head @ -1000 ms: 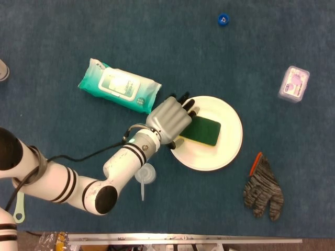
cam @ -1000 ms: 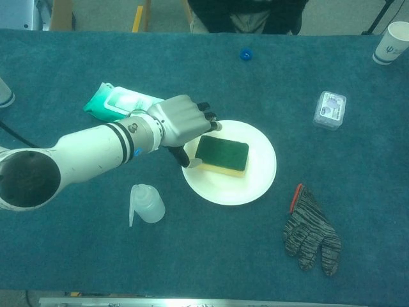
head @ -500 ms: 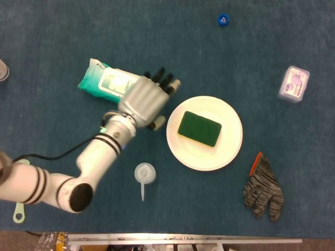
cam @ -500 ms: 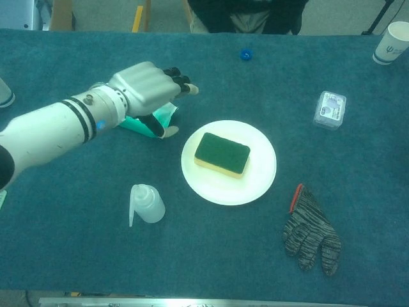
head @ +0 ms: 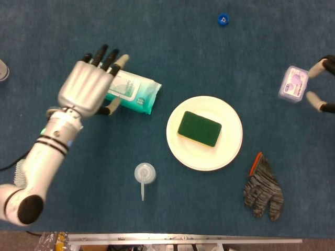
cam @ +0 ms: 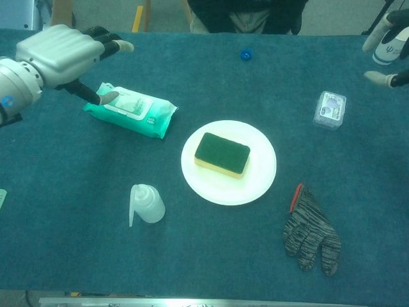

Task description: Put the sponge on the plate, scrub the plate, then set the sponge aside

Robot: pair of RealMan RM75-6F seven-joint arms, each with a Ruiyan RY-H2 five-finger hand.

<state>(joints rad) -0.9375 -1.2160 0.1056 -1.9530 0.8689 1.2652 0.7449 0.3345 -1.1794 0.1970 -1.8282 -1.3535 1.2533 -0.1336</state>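
Left hand [head: 86, 88] pulled back off sponge [head: 199, 128]; right hand [head: 322, 86] now entering.

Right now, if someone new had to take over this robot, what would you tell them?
Left hand: holds nothing, fingers apart, raised over the wipes pack.
Right hand: only fingertips show at the frame edge near the small plastic box; seemingly holding nothing.
Sponge: lies green side up on the white plate, mid-table.
Done: sponge placed on the plate.
Left: scrubbing can't be confirmed; then set the sponge aside.

No legible text or labels.
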